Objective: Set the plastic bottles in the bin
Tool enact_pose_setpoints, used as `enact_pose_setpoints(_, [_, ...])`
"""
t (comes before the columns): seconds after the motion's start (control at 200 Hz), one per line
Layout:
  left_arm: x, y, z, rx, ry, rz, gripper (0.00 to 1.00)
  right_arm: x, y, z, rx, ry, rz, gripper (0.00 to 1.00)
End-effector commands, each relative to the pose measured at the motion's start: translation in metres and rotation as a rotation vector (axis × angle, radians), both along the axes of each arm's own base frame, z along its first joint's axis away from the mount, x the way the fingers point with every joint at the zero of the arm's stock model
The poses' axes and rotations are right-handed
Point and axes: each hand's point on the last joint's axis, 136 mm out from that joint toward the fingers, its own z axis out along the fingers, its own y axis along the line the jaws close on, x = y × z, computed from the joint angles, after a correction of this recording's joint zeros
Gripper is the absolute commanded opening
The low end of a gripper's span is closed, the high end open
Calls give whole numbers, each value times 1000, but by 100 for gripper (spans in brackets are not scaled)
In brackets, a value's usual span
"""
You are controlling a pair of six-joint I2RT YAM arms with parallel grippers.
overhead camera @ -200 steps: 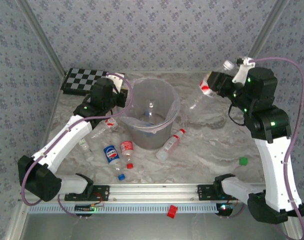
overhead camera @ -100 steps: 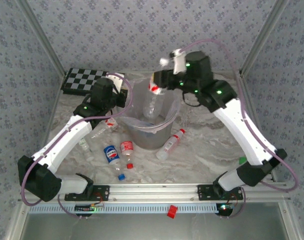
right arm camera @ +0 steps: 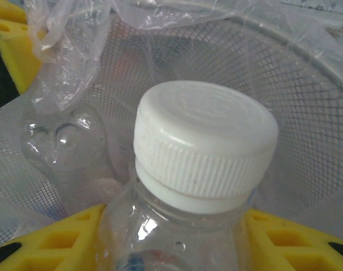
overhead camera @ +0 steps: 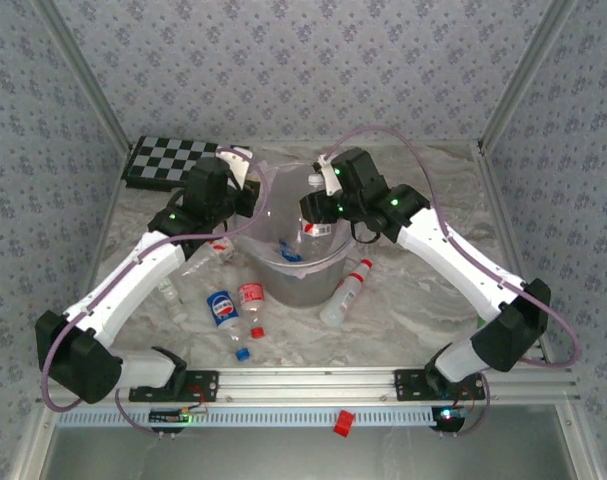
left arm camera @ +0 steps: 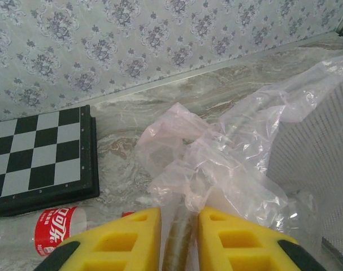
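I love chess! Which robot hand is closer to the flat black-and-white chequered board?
Left. The left gripper grips the round grey bin's rim beside the board; the right gripper holds a clear bottle over the bin.

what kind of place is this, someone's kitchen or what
Probably a robot test cell: two arms bolted to a rail at the near edge of the table, wallpapered panels boxing it in, and plastic bottles staged around a lined bin.

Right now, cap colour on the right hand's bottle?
White cap, best in the right wrist view.
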Motion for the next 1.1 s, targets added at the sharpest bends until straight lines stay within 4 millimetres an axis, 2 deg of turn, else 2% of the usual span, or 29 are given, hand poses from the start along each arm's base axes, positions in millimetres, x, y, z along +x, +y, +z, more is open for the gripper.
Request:
enact_pose_setpoints(0.0, [-3, 12, -24, 60, 69, 35, 23, -24, 0, -16, -8, 42, 55, 30])
enact_pose_setpoints(0.07, [-2, 13, -25, 63, 70, 39, 23, -28, 0, -10, 9, 16, 74, 46])
enact_pose_setpoints(0.135, [-2, 13, -26, 63, 71, 37, 23, -30, -2, 2, 16, -17, 86, 54])
enact_pose_setpoints(0.285, [-2, 11, -27, 58, 77, 31, 23, -35, -15, 48, 41, -116, 92, 80])
enact_pose_setpoints(0.44, [-2, 11, -26, 59, 76, 33, 23, -36, -31, 83, 20, -174, 75, 95])
enact_pose_setpoints(0.535, [-2, 11, -27, 54, 79, 29, 23, -30, -36, 94, -9, -195, 59, 93])
enact_pose_setpoints(0.635, [-3, 10, -27, 53, 80, 26, 23, -21, -34, 101, -27, -208, 54, 88])
enact_pose_setpoints(0.785, [-2, 11, -26, 57, 74, 32, 23, -3, -24, 99, -57, -186, 37, 70])
enact_pose_setpoints(0.865, [-2, 11, -26, 58, 76, 31, 23, 3, -12, 89, -73, -158, 57, 60])
enact_pose_setpoints(0.975, [-2, 10, -27, 55, 78, 29, 23, 3, 9, 59, -131, -90, 108, 50])
enact_pose_setpoints(1.094, [-3, 10, -26, 56, 77, 29, 23, -2, 25, 28, -199, -36, 147, 46])
